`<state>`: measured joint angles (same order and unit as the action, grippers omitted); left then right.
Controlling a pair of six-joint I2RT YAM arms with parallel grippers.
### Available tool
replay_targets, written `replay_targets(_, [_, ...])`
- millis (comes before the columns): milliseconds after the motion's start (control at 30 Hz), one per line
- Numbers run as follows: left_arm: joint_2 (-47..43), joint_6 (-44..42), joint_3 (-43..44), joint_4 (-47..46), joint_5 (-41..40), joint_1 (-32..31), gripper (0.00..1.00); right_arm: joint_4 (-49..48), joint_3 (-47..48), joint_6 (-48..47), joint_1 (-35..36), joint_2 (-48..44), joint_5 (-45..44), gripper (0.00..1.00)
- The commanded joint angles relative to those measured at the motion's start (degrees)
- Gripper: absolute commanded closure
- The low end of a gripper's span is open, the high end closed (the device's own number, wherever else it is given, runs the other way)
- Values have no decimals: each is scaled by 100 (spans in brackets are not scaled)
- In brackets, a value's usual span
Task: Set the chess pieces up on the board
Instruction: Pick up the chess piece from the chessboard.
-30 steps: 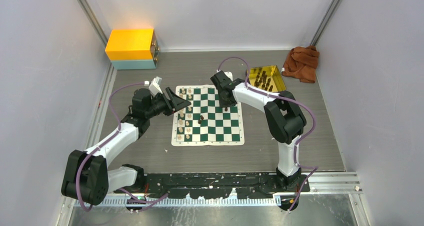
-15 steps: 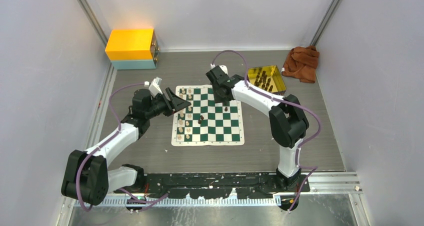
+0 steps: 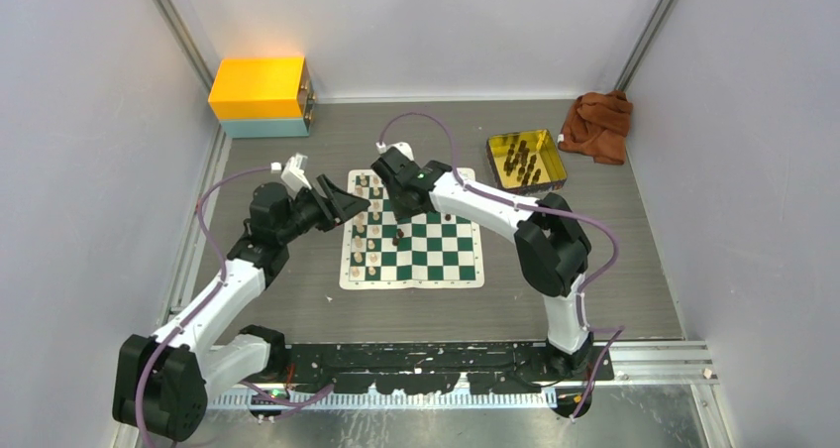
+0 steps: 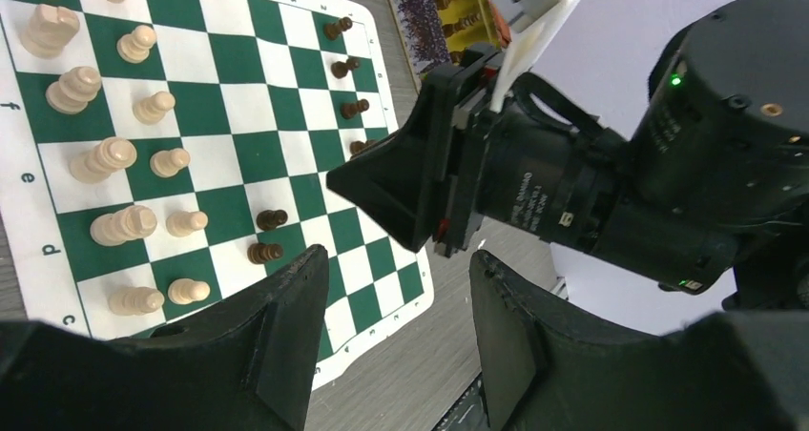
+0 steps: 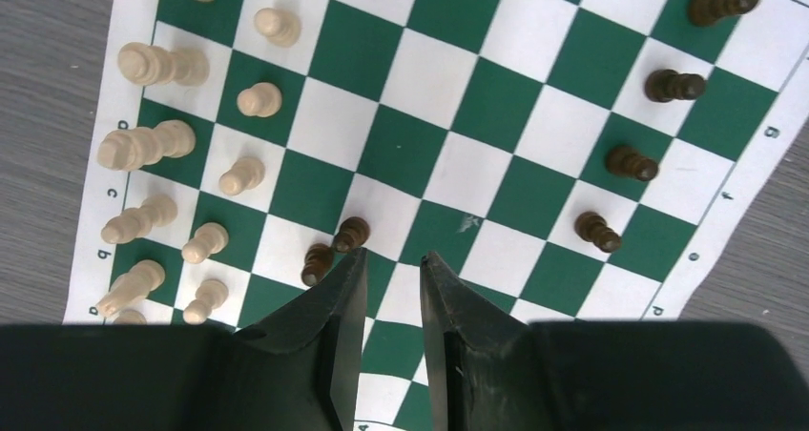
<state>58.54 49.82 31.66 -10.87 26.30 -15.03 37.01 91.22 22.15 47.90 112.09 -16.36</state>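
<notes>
The right gripper (image 5: 391, 264) is hanging low over the board (image 5: 458, 97), its jaws parted by a narrow gap and carrying nothing. Two dark pawns (image 5: 350, 233) are standing at about 11 o'clock from the tip of its 9 o'clock-side finger. They are close to the cream pieces (image 5: 153, 64) lining the board's 9 o'clock side in the wrist view. Four more dark pieces (image 5: 632, 162) are lined up towards 3 o'clock.

By the look of it, the gripper is lining up on one of the stray pawns to carry it across. To do that well, it should be sliding towards 10 o'clock until a single pawn sits squarely between the fingers. From there it should be coming straight down and closing on the body below the head, as the two pawns are standing nearly together and a skewed approach is likely to topple the neighbour.

The left gripper (image 4: 396, 288) is spread wide and empty, waiting at the board's 9 o'clock edge.

Whether the finger is touching the nearer pawn I cannot tell. The finger bodies are cutting off the board's 6 o'clock corner in the wrist view. From above, the right arm (image 3: 495, 205) is covering part of the board's 12 o'clock side. The pieces in the gold tray (image 3: 527, 178), at 2 o'clock from the board, are too small to name
</notes>
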Motion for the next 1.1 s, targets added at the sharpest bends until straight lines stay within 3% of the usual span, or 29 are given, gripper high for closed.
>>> replay_targets(0, [-214,-200,-15,93,-172,-18,43,67,400,-29,149,147,-21,67])
replay_targets(1067, [-361,-297,-37,213,-172,-18,43,193,599,79,445,718,-16,67])
